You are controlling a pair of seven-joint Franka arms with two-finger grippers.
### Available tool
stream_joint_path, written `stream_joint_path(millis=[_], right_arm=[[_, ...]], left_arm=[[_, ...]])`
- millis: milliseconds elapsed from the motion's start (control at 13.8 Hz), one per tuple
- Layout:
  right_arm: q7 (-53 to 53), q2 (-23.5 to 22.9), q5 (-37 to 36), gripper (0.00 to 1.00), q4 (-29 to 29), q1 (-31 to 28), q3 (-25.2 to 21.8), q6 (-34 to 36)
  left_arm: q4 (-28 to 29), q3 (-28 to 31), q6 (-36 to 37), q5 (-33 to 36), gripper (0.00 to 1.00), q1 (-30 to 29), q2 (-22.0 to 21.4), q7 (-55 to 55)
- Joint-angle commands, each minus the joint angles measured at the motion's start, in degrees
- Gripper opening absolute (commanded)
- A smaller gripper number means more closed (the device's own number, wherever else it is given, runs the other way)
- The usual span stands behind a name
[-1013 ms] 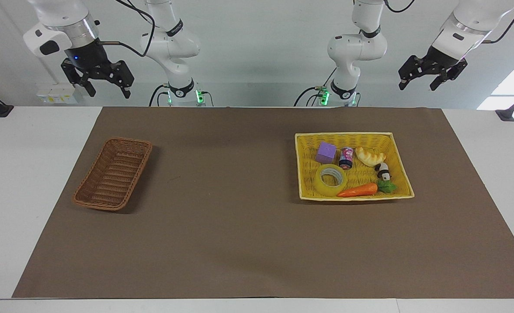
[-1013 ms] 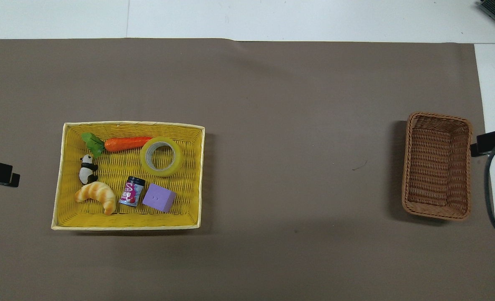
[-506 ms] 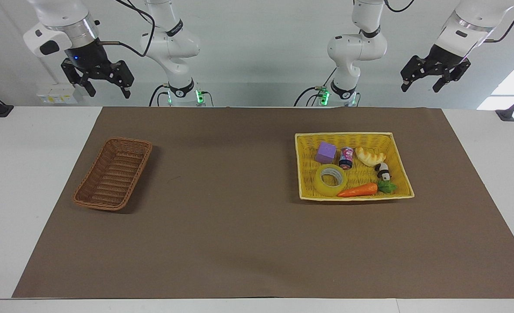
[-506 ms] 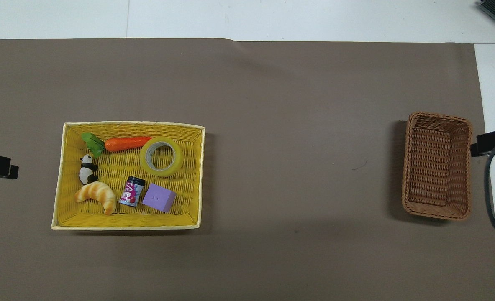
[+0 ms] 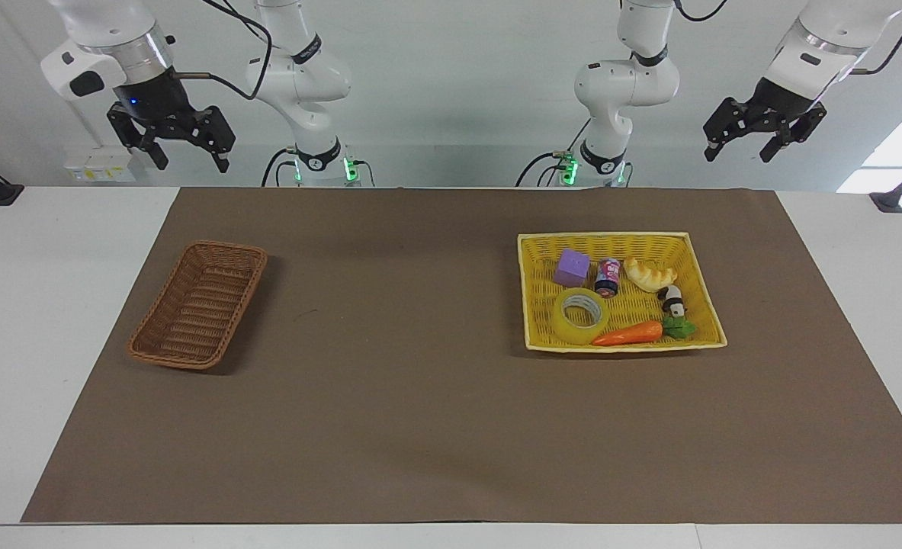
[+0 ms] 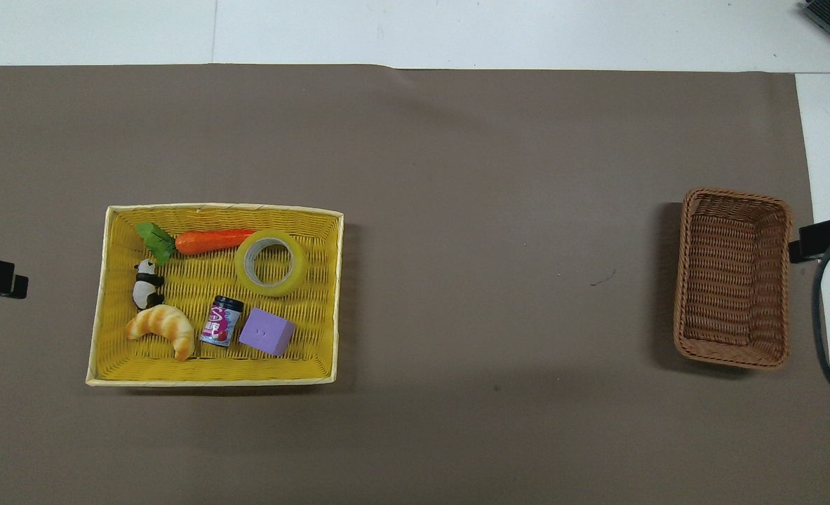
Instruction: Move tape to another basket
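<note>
Awaiting pickup: tape (image 5: pixel 580 315) lies flat in yellow basket (image 5: pixel 531 290), hole up, touching carrot (image 5: pixel 627 333), so grasp across ring wall looks feasible. Brown basket (image 5: pixel 197 305) sits at right arm's end, nothing in it. Left gripper (image 5: pixel 765 137) and right gripper (image 5: pixel 176 145) raised at robots' end, jaws spread, nothing held.

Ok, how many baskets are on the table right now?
2. The yellow basket sits toward the left arm's end, holding the tape and other small items. The brown wicker basket sits toward the right arm's end, with nothing in it. None seem hidden.
</note>
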State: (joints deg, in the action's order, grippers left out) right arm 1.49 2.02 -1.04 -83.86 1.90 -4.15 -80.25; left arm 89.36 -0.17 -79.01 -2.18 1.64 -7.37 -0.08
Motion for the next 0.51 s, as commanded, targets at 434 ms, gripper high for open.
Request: stream_joint_path(millis=[434], right_arm=[[0.9,1.1,1.0,1.00,-1.1,-0.4,0.3,-0.8]], left_arm=[[1.9,-0.4,-1.6,-0.4,1.00,-0.9,-1.0,-0.1]])
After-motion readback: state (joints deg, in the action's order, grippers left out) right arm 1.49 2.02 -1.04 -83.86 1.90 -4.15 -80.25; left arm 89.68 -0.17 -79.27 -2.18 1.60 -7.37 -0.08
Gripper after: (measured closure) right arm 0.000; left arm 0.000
